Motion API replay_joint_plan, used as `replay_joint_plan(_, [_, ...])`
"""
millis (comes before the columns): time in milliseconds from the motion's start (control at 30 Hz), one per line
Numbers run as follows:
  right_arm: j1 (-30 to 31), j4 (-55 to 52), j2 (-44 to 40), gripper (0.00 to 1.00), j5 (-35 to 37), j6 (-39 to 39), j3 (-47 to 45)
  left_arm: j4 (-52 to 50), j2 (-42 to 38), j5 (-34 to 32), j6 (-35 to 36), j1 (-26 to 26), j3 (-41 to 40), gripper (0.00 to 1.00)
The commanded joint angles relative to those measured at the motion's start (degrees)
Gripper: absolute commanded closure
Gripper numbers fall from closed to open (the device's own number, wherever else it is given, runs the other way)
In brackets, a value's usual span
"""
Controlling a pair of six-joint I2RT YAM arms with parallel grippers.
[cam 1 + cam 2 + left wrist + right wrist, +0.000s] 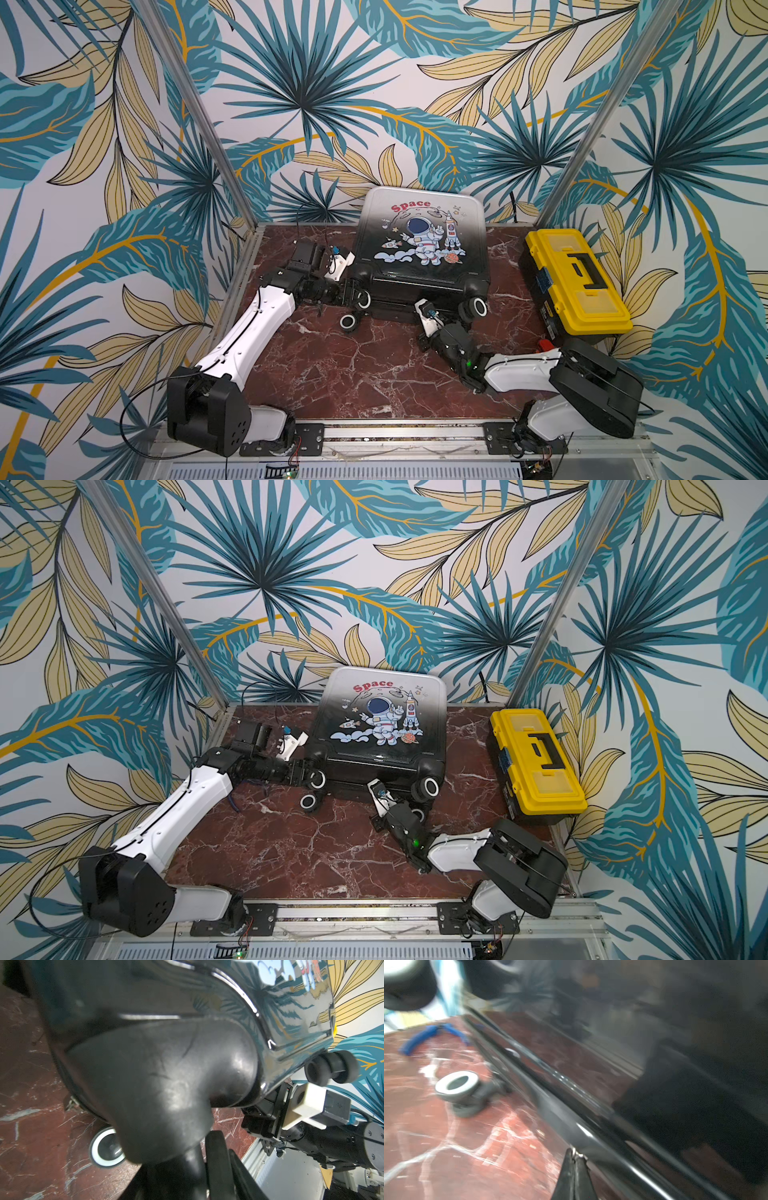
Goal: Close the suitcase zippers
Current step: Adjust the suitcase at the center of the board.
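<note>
The suitcase (419,232) (378,712) lies flat on the red marble table with its astronaut print up and its wheels toward the front. My left gripper (357,297) (197,1176) is at the near left corner. Its jaws are closed round the black caster wheel (216,1159) under the corner housing (166,1076). My right gripper (575,1154) is shut at the suitcase's front edge. A small metal pull (577,1152) is pinched between its tips, right on the dark zipper band (556,1109). In both top views its wrist camera (426,311) hides the tips.
A yellow toolbox (577,282) (536,762) stands at the right edge of the table. A white-rimmed wheel (348,322) (456,1082) sticks out at the front left. A blue strip (415,1041) lies on the table near it. Metal posts and the leaf-patterned walls close the back.
</note>
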Motion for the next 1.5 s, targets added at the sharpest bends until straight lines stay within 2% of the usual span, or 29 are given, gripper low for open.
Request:
replay_joint_plan(0, [1.91,3.59,0.77,1.0,-11.65,-2.89,6.18,4.03,-4.06,19.24,10.9,-5.77,0.6,0.61])
replay_joint_plan(267, [3.96,-3.71,6.51,1.0,-20.26,-3.35,18.26,4.03,-3.66,21.4,10.51,-7.96,3.14,0.61])
replay_joint_plan(500, [4.39,1.73,14.56,1.0,-25.99,2.44,25.46,4.04,-3.69,21.73,9.89,-8.11,3.56,0.61])
replay_joint_plan(633, [4.35,16.59,18.36,1.0,-21.59,10.8,25.06,4.03,-3.71,20.61,10.4,-6.8,1.15,0.6])
replay_joint_plan(800, [4.5,25.51,21.65,0.99,-15.29,17.95,26.83,3.99,-5.12,19.77,11.49,-2.25,-3.57,0.6])
replay_joint_plan(1000, [4.98,26.03,24.2,0.97,-10.01,17.89,27.56,3.96,-7.51,8.65,14.61,4.38,-8.36,0.58])
replay_joint_plan(1033, [4.94,25.38,24.51,0.97,-9.81,17.38,27.57,4.02,-7.64,7.49,14.95,5.48,-8.66,0.56])
replay_joint_plan(1200, [5.14,19.33,23.78,0.82,-8.02,15.07,24.86,4.03,-7.06,1.43,17.2,7.13,-8.79,0.48])
replay_joint_plan(1267, [5.07,15.83,22.13,0.74,-7.92,14.51,22.83,4.03,-6.83,-0.15,17.7,7.97,-8.76,0.39])
replay_joint_plan(1333, [5.01,12.94,20.32,0.67,-7.69,14.48,20.66,4.11,-6.72,-2.64,18.04,8.45,-8.37,0.24])
replay_joint_plan(1467, [5.02,2.81,14.43,0.53,-9.43,13.53,17.33,4.76,-6.78,-5.34,18.38,9.72,-7.08,0.12])
